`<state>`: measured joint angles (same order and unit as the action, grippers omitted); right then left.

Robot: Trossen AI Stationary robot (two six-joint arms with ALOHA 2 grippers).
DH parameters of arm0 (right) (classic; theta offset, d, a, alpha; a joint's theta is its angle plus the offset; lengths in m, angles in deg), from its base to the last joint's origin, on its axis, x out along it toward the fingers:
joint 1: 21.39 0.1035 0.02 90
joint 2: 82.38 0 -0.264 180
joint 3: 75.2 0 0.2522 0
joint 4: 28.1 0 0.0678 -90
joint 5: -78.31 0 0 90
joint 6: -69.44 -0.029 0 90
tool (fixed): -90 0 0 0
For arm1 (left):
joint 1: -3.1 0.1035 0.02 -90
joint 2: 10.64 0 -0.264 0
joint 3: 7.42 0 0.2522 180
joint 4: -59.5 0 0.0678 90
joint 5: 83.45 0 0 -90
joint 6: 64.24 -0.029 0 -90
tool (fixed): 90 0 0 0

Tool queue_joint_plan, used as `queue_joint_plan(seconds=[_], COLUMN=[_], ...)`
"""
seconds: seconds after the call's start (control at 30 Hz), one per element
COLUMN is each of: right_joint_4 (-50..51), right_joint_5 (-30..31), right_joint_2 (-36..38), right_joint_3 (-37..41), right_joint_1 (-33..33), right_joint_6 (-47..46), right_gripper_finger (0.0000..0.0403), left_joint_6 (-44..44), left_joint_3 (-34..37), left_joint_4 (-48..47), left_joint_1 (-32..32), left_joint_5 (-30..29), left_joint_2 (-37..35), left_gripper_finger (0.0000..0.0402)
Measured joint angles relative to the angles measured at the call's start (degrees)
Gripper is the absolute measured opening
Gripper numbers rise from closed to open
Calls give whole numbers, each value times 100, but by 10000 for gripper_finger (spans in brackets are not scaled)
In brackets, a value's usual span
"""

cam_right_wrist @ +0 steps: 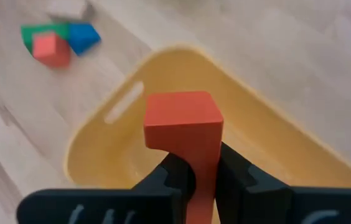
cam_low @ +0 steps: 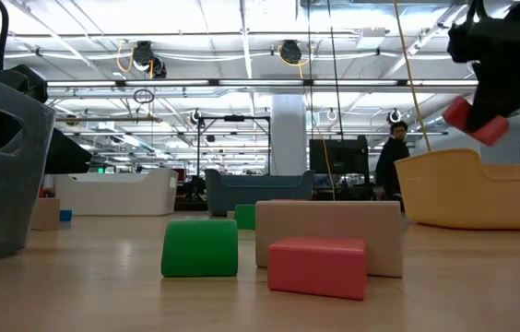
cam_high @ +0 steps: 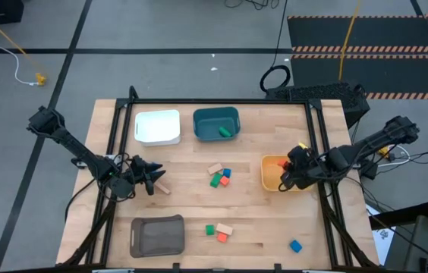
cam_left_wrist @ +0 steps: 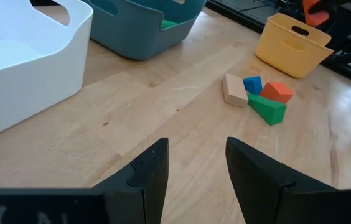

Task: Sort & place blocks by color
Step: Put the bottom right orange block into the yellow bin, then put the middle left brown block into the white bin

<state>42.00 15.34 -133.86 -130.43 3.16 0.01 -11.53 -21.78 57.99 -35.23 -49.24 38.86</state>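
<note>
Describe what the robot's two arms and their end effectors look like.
Both arms are dark, nearly black, built of slim jointed links. The left end effector and right end effector each end in two blocky dark fingers with angular, faceted tips. Dark cables trail off the table beside the right arm, and a small yellow patch shows near its wrist.

From my remote station the place read as a robotics lab inside a large industrial hall: the low view showed an open ceiling [cam_low: 242, 55] hung with bright strip lights, pipes and cable reels [cam_low: 289, 51], and a person [cam_low: 391, 161] standing far back among monitors and benches. From above, the wooden table [cam_high: 191, 193] sat in a black metal frame [cam_high: 221, 100] on a grey concrete floor [cam_high: 161, 30], with hazard-striped black matting [cam_high: 373, 49] at the far right. Loose cables [cam_high: 17, 61] trailed across the floor at the far left.
</note>
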Motion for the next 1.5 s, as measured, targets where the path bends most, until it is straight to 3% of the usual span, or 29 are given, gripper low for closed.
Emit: queue_joint_plan(seconds=[0.23, 0.47, 0.67, 0.8, 1.27, 1.5], right_joint_4=[21, 12, 9, 8, -332, -703], right_joint_5=[-177, -177, -180, -182, -315, -322], right_joint_2=[-60, -62, -60, -60, -62, -60], right_joint_3=[0, 0, 0, 0, 0, 0], right_joint_1=[-12, -10, -10, -10, -10, -10], right_joint_6=[-39, -41, -41, -43, -26, -32], right_gripper_finger=[36, 73, 108, 126, 184, 189], left_joint_6=[0, -11, 7, 7, -7, 2], left_joint_3=[1, 0, 0, 1, 1, 0], left_joint_4=[0, -12, -9, -4, 0, 91], left_joint_1=[-1, 0, -4, -4, 0, 128], left_joint_5=[0, 43, 1789, 2218, 2236, 1540], left_joint_2=[-2, -2, -1, 0, 0, 0], left_gripper_finger=[161, 161, 161, 161, 161, 161])
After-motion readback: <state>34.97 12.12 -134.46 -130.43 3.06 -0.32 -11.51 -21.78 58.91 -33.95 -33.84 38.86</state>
